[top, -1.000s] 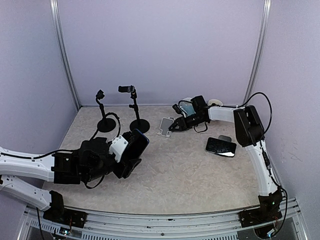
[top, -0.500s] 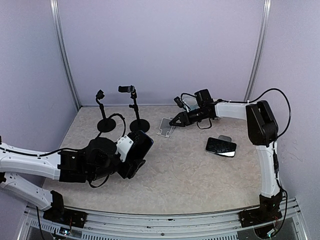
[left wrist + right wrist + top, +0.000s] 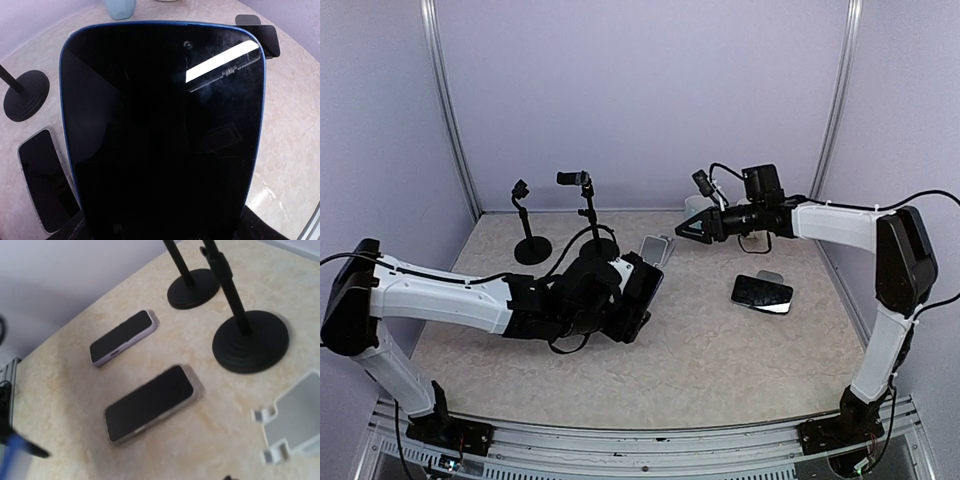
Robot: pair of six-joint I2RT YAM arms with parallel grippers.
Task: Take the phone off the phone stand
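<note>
Phone [image 3: 162, 130]: black glossy screen, thin blue rim, bright reflection stripe near top | place: clamped in left tool [image 3: 632, 300], above counter [image 3: 720, 340], near white phone stand [image 3: 657, 247], not on it | right tool [image 3: 686, 231]: raised, opening cannot tell

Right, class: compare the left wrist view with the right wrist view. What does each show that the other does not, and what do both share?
Left wrist only: a blue-edged phone filling the frame, a pale blue container at the top edge, a dark phone far right. Right wrist only: the empty white phone stand. Both: the marbled table, a black round stand base and a light-cased phone lying flat, though the right wrist shows two bases and two phones.
</note>
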